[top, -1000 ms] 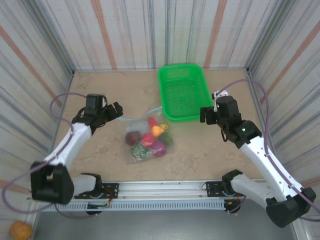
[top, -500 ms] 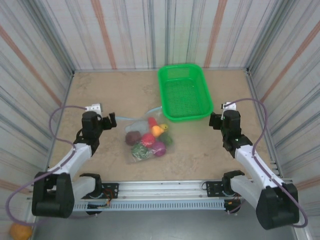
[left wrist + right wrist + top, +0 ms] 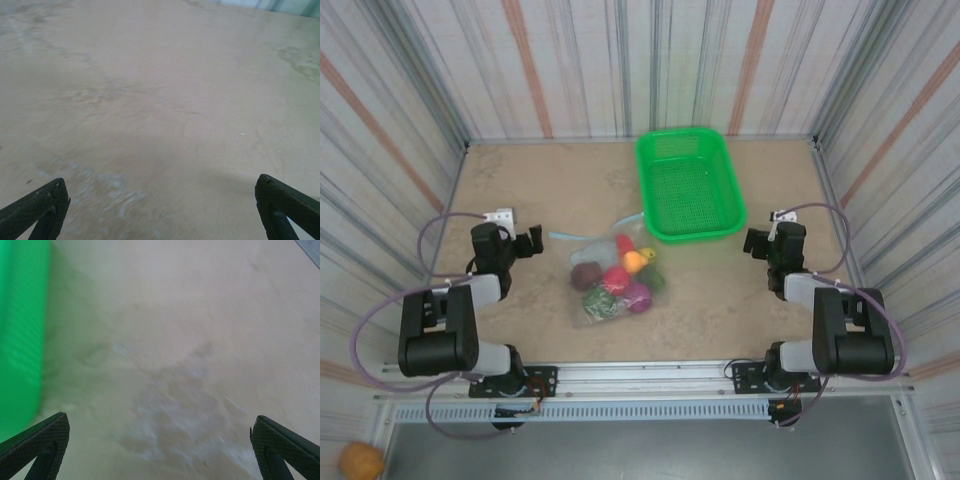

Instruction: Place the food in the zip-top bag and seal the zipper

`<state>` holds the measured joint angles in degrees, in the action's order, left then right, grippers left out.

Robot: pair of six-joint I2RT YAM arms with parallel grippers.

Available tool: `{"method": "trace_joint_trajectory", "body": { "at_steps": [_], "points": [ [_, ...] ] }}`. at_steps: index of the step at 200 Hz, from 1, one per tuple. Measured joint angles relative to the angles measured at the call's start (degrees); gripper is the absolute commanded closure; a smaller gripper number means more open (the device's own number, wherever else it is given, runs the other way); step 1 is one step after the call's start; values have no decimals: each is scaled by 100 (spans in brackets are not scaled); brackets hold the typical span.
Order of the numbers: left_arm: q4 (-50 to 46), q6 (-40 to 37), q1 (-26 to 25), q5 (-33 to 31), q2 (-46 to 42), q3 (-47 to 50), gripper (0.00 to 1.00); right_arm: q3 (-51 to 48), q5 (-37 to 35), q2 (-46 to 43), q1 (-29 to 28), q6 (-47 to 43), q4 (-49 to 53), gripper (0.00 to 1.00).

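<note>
On my right wrist feed I see the right gripper (image 3: 160, 452) spread wide, its two dark fingertips (image 3: 42, 442) sitting in the lower left and lower right corners with nothing but bare table (image 3: 200, 315) between them. The tray (image 3: 20, 325) runs as a blurred green band down the left edge, reaching almost to the left fingertip. A paler, mottled patch (image 3: 175, 410) marks the table just below centre.

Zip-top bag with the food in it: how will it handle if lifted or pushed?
Probably floppy: the zip-top bag is thin clear film lying slack. Lifted by one edge, it would likely sag, with the food bunched inside. Pushed, the rounded pieces may shift.
</note>
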<state>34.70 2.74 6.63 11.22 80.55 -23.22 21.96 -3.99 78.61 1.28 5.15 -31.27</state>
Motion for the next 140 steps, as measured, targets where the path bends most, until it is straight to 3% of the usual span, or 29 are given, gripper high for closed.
{"method": "trace_joint_trajectory", "body": {
  "at_steps": [36, 60, 140],
  "points": [
    [1145, -313, -391, 37, 514, 203, 1, -245, 584, 826, 101, -63, -1561, 0],
    [1080, -439, -669, -269, 636, 153, 1, -162, 782, 1005, 151, -90, -1541, 0],
    [1008, -560, -787, -841, 647, -9, 1, 61, 509, 1008, 131, -87, -1567, 0]
  ]
}}
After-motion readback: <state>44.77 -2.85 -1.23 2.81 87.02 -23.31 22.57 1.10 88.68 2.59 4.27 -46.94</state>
